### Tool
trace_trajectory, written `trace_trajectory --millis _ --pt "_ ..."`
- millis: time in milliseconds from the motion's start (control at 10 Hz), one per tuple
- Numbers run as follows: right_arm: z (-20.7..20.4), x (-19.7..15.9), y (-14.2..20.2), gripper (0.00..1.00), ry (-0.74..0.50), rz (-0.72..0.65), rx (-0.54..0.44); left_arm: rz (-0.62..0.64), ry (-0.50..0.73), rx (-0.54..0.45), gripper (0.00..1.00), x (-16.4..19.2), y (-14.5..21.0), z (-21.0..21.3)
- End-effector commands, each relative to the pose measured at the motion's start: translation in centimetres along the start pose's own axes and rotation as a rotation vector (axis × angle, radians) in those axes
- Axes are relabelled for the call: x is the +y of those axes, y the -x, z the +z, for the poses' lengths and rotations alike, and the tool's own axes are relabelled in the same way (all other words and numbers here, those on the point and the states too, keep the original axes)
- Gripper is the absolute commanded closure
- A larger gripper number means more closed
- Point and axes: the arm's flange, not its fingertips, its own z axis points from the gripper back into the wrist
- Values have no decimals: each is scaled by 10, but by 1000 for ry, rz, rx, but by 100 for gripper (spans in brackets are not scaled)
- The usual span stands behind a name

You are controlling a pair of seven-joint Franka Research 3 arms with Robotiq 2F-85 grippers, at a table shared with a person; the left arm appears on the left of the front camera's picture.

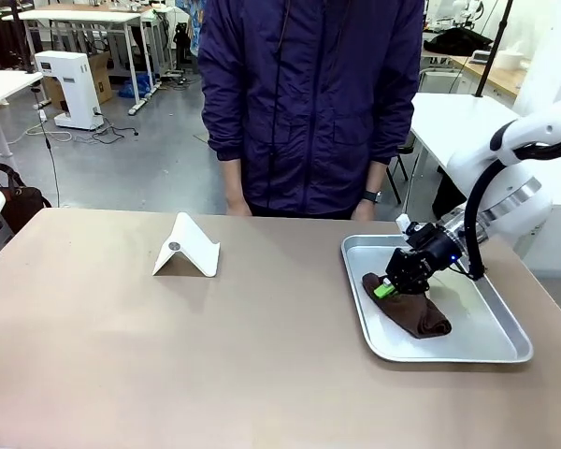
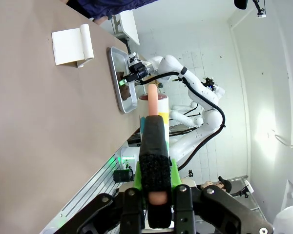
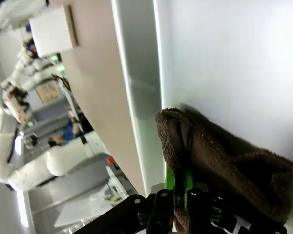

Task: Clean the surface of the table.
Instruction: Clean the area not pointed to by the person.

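metal tray (image 1: 449, 358) sits on the table (image 1: 215, 355) by its right edge, toward the far corner. holds one brown cloth (image 1: 421, 316), crumpled. right gripper (image 1: 385, 290) is down in the tray, fingers pinched tight on the cloth's left end. right wrist view: green pads buried in terry folds.

left gripper (image 2: 154, 127), fingers clamped on a white bottle (image 2: 158, 105) with a pink nozzle. label has yellow and teal patches, print too small to read.

white folded stand (image 1: 187, 248) sits mid-table, toward the far edge. person (image 1: 309, 103) stands at the far edge.
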Motion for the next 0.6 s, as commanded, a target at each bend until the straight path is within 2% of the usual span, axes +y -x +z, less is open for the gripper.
trace_trajectory --millis 0,200,400,500 --pt "4 -4 22 92 111 85 66 -4 10 -15 78 -6 0 -3" --pt "22 -12 27 92 116 65 -22 -4 10 -15 78 -6 0 -3" --pt "42 -26 29 92 105 29 -157 -4 10 -15 78 -6 0 -3" --pt "54 -31 30 92 60 21 -248 -4 10 -15 78 -6 0 -3"
